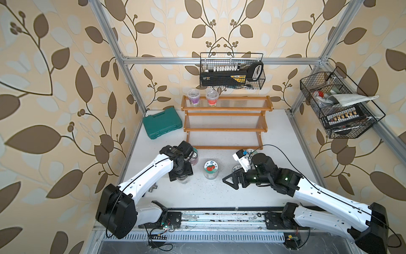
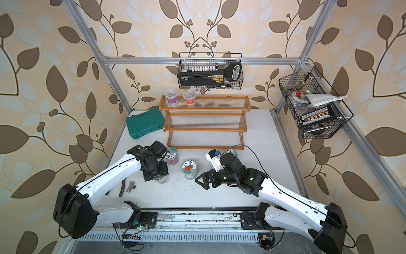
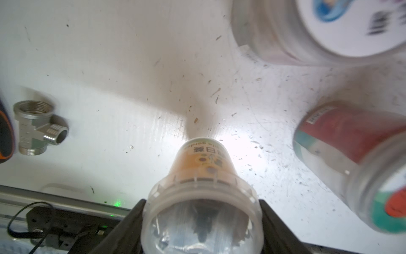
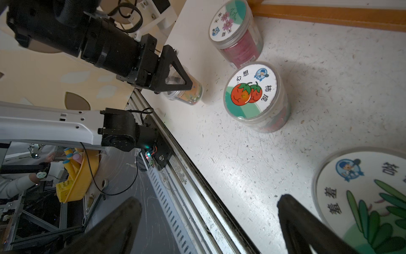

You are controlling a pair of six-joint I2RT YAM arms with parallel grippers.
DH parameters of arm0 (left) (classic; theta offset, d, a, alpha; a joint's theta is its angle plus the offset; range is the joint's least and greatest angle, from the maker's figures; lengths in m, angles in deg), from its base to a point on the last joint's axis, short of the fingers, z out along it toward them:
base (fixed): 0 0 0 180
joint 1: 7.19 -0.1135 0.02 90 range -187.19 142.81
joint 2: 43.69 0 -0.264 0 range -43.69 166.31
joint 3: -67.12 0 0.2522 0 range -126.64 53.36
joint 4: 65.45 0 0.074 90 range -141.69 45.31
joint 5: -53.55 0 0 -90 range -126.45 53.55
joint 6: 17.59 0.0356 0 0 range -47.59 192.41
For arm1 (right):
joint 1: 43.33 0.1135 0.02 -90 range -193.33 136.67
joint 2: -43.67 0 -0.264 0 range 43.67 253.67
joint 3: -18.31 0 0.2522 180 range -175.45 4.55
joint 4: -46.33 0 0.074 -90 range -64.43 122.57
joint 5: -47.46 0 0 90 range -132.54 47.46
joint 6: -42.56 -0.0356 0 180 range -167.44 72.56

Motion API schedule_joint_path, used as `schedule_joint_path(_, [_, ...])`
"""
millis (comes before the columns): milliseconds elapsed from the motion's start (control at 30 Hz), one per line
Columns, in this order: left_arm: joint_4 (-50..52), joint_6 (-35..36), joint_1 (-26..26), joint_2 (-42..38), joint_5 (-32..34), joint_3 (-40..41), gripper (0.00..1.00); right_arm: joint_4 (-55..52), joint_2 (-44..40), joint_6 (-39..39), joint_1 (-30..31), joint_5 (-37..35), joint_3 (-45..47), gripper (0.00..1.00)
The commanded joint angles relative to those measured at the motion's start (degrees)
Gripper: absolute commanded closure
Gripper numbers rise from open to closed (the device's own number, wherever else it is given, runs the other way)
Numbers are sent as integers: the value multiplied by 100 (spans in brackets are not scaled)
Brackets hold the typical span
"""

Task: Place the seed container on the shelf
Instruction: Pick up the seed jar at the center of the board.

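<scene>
Where the left gripper (image 3: 201, 203) holds its rim, the seed container (image 3: 202, 173) rises lower centre off the table (image 3: 109, 66). The right gripper (image 4: 208, 199) gapes wide; the shelf (image 1: 226, 129), centre frame, has both lower tiers free.

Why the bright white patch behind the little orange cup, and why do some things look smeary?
Left wrist view: glare washes out the table next to the small cup, and the tomato jar at the edge is blurred; right wrist view: that jar's lid is sharp, the right gripper near the lens soft.
</scene>
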Motion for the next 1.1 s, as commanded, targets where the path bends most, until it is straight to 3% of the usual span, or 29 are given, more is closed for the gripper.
schedule_joint_path(0, [1083,415,-64,-160,-189,-760,39,413,-158,243,74,-80,71,1])
schedule_joint_path(300, [2286,831,-46,-6,-657,-2509,45,1197,-199,764,439,-576,45,1])
schedule_joint_path(500, [2631,849,102,116,-892,-3166,46,1954,35,1934,1366,-1469,-18,1])
schedule_joint_path(800, [2677,432,1101,446,-748,-3674,45,2700,755,2716,1760,-1746,-303,1])
schedule_joint_path(1067, [2475,45,1728,768,-693,-4060,45,3802,719,3086,1987,-2224,328,1])
